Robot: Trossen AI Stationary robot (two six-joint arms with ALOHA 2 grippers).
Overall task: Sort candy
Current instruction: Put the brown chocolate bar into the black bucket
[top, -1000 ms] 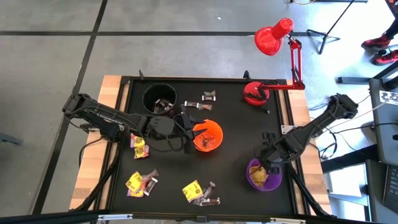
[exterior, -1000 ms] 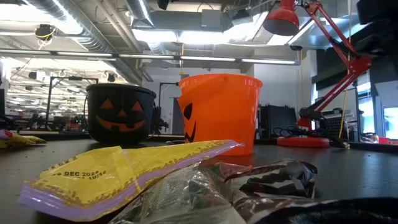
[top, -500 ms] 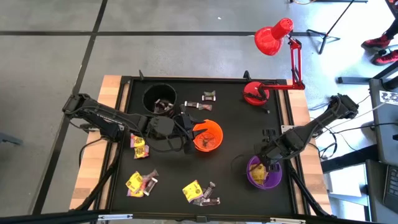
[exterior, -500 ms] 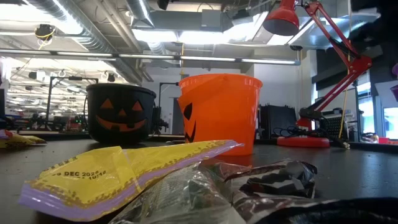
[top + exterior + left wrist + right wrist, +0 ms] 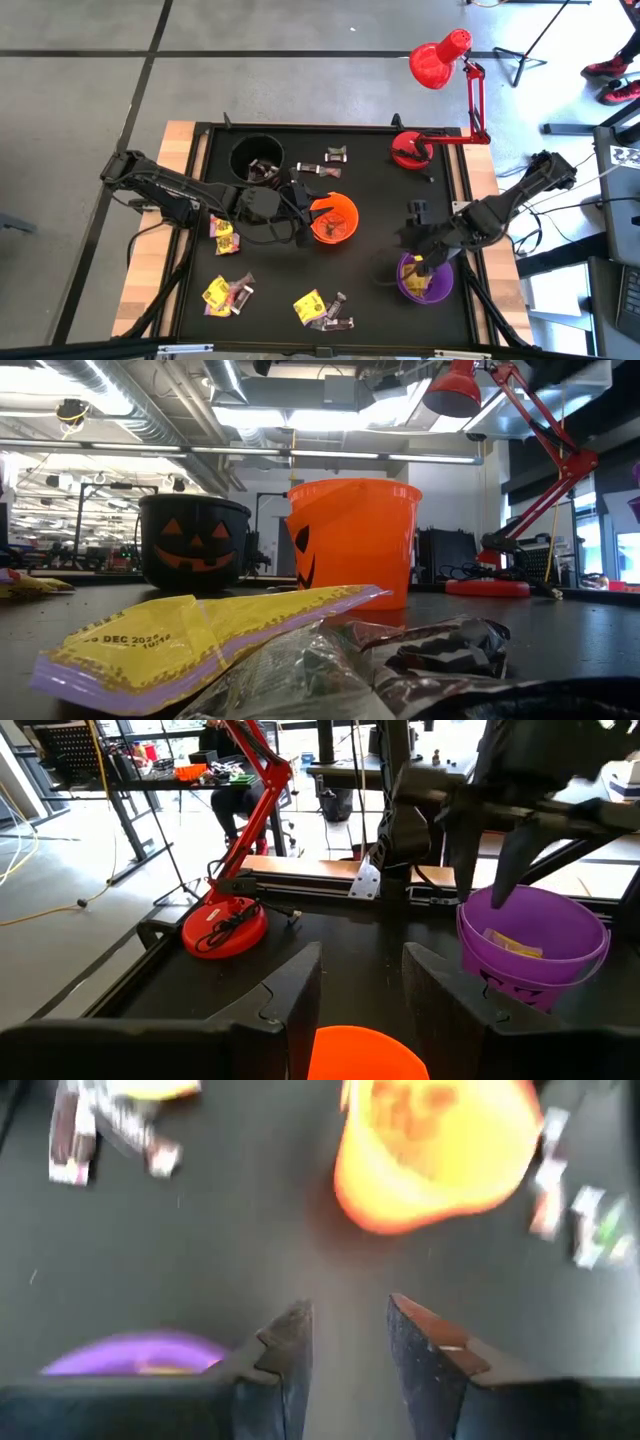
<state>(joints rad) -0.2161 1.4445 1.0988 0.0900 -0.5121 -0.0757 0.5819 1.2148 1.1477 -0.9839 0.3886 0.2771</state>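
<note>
I see my left gripper (image 5: pixel 318 212) over the orange cup (image 5: pixel 333 220) mid-table, fingers parted and empty. My right gripper (image 5: pixel 415 238) hangs above the purple cup (image 5: pixel 424 279) near the right edge, also parted and empty. Candy (image 5: pixel 227 293) lies scattered along the table's (image 5: pixel 380 190) front and left edges.

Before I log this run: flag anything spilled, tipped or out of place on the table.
Nothing stands out. The black cup, orange cup and purple cup stand upright, unspilled. Loose candy still lies in small clusters on the mat, simply unsorted. The red lamp stands upright at the back.
</note>
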